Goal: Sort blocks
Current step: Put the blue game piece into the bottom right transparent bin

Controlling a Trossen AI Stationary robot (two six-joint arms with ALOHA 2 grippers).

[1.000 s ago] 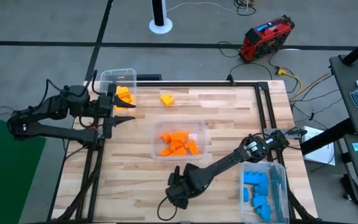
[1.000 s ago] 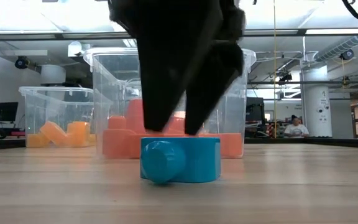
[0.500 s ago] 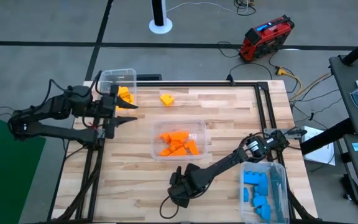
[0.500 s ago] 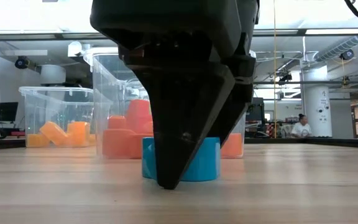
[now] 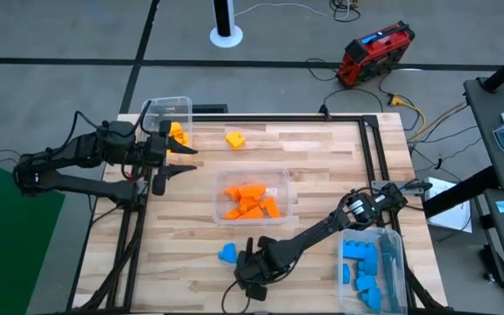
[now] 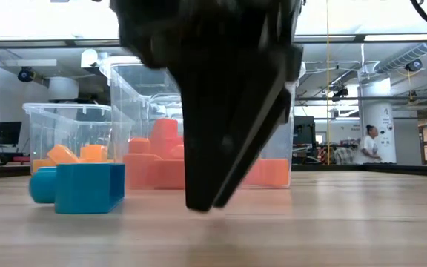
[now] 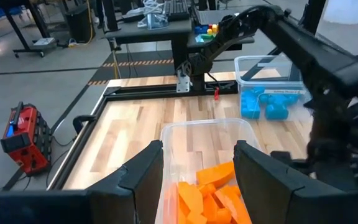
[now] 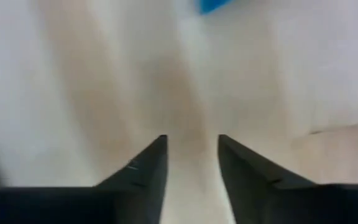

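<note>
A blue block (image 5: 227, 254) lies on the table near its near edge, flat side down, with a round stud pointing toward the table's left (image 6: 87, 196). My right gripper (image 5: 250, 278) stands just to its right. The fingers point down at the bare wood (image 8: 191, 140), a small gap apart with nothing between them. A yellow block (image 5: 234, 138) lies alone at the far middle. My left gripper (image 5: 191, 161) hovers open beside the bin of yellow blocks (image 5: 169, 122) and faces the bin of orange blocks (image 7: 210, 193).
The clear bin of orange blocks (image 5: 254, 197) sits mid-table. A bin of blue blocks (image 5: 370, 267) stands at the near right corner. Bare wood lies to the near left of the blue block. A person walks in the room far behind the table (image 6: 368, 141).
The blue block, which stood between my right gripper's fingers, has slid along the table toward its left edge and now lies clear of them. The right fingers have come down and drawn closer together on nothing. My left gripper has crept slightly toward the table's right.
</note>
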